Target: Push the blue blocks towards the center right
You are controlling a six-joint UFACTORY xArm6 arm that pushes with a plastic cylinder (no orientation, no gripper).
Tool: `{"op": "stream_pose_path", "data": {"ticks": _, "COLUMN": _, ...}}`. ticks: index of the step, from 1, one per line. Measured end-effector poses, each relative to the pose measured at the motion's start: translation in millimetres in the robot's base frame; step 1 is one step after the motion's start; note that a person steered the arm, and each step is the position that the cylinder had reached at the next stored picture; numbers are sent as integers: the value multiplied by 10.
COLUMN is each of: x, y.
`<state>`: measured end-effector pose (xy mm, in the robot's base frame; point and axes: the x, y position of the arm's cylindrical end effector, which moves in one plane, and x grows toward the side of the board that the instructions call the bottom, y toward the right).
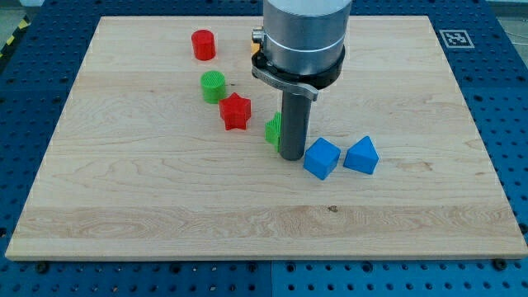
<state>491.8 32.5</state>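
A blue cube [321, 158] lies right of the board's middle, and a blue triangular block [361, 155] lies just to its right, nearly touching it. My tip [291, 156] rests on the board just left of the blue cube, close to it or touching it. A green block [273, 129] sits right behind the rod on its left side, partly hidden by it.
A red star block [235, 111] lies left of the rod. A green cylinder [213, 86] stands up and left of the star, and a red cylinder [203, 44] near the view's top. The wooden board [124, 206] sits on a blue perforated table.
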Motion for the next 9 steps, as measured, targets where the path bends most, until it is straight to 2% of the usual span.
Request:
{"op": "stream_pose_path", "data": {"ticks": 2, "x": 330, "y": 163}}
{"op": "stream_pose_path", "data": {"ticks": 6, "x": 456, "y": 215}}
{"op": "stream_pose_path", "data": {"ticks": 9, "x": 471, "y": 557}}
